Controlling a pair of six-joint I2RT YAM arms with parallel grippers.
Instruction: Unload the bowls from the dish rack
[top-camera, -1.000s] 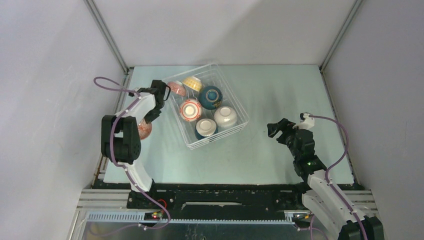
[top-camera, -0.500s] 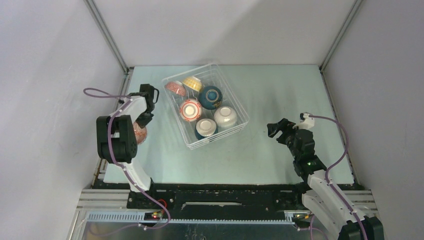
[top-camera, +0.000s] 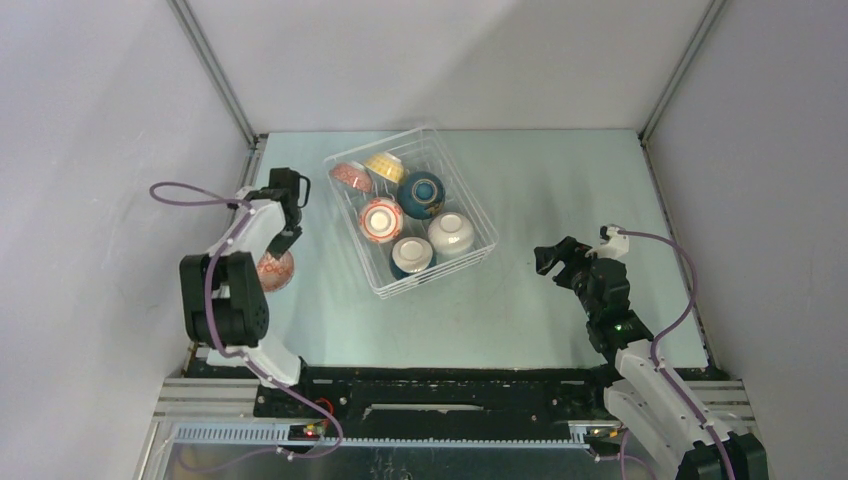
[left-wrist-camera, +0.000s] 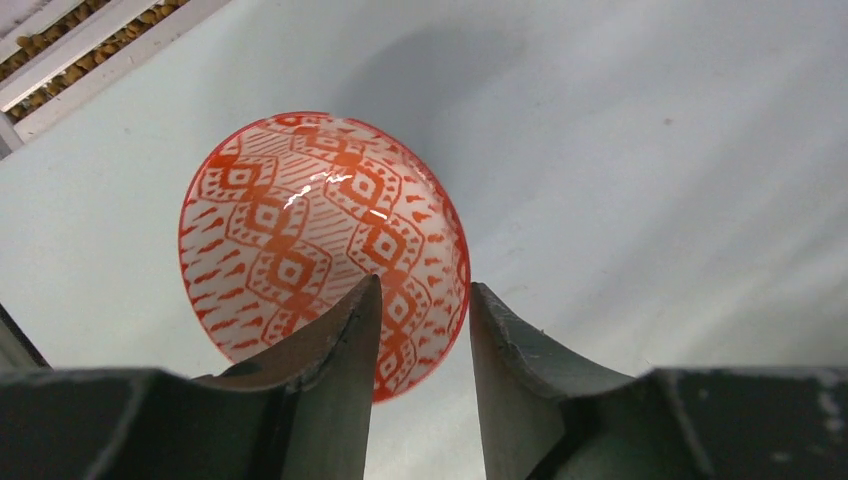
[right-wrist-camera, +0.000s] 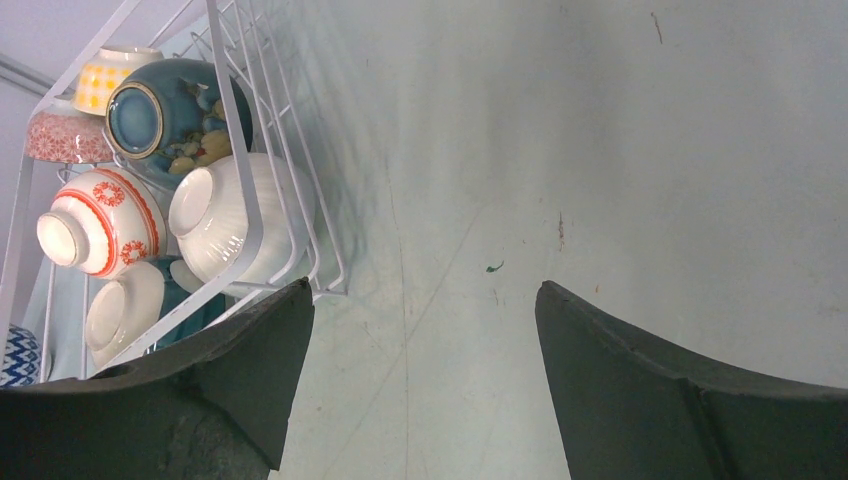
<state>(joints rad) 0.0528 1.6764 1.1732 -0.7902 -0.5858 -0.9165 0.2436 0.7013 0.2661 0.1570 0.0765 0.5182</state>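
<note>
My left fingers (left-wrist-camera: 335, 400) stand partly apart, gripping nothing, above a red-and-white diamond-patterned ceramic bowl (left-wrist-camera: 300, 230) on the bench (left-wrist-camera: 650, 150); right fingers (right-wrist-camera: 640, 380) gape wide, empty.

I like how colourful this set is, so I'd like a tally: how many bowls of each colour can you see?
Red-patterned bowls: 3
Yellow bowl: 1
Teal bowls: 2
White bowl: 1
Blue zigzag bowl, only partly in view: 1
Total: 8
</note>
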